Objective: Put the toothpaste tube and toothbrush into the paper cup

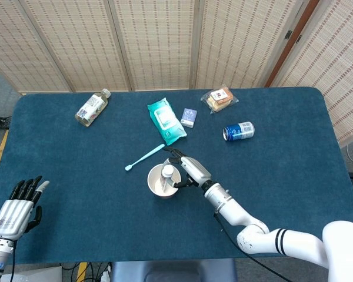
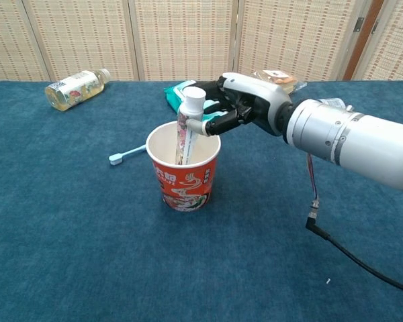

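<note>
Closest to the camera, the left robot hand (image 1: 15,210) sat at the near left corner of the blue bench (image 1: 76,194), fingers straight and a bit apart, holding nothing. Further in, the cup (image 2: 184,170) stood upright near the middle of the bench, and the tube (image 2: 186,127) was standing in it cap-up, pretty much vertical, with its top sticking out above the rim. The right robot hand (image 2: 245,107) was right at the cup's far-right edge with its fingers wrapped around the tube just below the cap, so it was gripping the tube. Just beyond the cup to the left, the toothbrush (image 1: 145,157) lay flat on the bench, outside the cup and not touching it. Past that were a wipes pack (image 1: 166,120) and a small blue box (image 1: 189,117) beside it, a can (image 1: 238,131) on its side to the right, a wrapped snack (image 1: 219,98) behind that, and a bottle (image 1: 92,107) lying down at the far left.
</note>
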`<state>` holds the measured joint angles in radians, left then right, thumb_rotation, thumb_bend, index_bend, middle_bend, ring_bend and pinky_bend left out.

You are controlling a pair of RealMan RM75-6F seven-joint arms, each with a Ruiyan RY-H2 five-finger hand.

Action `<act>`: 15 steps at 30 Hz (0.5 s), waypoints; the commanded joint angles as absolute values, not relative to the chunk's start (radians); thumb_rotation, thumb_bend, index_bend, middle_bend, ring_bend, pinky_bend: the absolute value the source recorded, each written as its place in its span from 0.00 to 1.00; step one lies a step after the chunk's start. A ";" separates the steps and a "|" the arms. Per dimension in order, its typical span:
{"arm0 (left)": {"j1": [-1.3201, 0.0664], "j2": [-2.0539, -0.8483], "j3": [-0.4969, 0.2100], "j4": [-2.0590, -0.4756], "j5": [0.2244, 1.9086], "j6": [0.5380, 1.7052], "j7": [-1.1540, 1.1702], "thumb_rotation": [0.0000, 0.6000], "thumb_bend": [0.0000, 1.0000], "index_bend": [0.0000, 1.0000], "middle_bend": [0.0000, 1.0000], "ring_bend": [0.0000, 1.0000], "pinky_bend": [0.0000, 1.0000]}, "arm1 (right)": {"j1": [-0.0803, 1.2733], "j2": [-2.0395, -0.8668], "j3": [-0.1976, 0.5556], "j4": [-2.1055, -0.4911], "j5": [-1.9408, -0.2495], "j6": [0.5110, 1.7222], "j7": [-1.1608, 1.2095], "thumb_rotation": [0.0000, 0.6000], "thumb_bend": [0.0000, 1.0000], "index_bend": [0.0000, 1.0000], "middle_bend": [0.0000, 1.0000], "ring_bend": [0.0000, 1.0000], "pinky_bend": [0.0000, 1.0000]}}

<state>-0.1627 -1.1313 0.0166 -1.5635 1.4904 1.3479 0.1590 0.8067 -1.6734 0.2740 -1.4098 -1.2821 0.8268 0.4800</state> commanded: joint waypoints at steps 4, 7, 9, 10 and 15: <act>-0.162 -1.131 0.018 -1.564 1.490 1.347 0.158 1.00 0.66 0.07 0.00 0.00 0.00 | 0.805 -1.711 0.265 -1.367 -1.322 0.849 0.542 1.00 0.33 0.72 0.09 0.00 0.11; -0.161 -1.130 0.018 -1.563 1.489 1.346 0.156 1.00 0.66 0.07 0.00 0.00 0.00 | 0.807 -1.730 0.258 -1.342 -1.343 0.857 0.574 1.00 0.33 0.72 0.09 0.00 0.12; -0.160 -1.130 0.019 -1.563 1.488 1.347 0.155 1.00 0.66 0.07 0.00 0.00 0.00 | 0.809 -1.739 0.253 -1.327 -1.353 0.858 0.588 1.00 0.33 0.72 0.09 0.00 0.12; -0.159 -1.130 0.019 -1.563 1.489 1.348 0.154 1.00 0.66 0.07 0.00 0.00 0.00 | 0.811 -1.745 0.249 -1.317 -1.358 0.858 0.595 1.00 0.33 0.72 0.09 0.00 0.11; -0.156 -1.129 0.020 -1.562 1.489 1.350 0.150 1.00 0.66 0.07 0.00 0.00 0.00 | 0.814 -1.759 0.236 -1.289 -1.373 0.856 0.616 1.00 0.33 0.72 0.09 0.00 0.12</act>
<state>-0.1560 -1.1288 0.0204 -1.5616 1.4888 1.3496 0.1497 0.8130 -1.7568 0.2375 -1.2913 -1.3715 0.8566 0.6140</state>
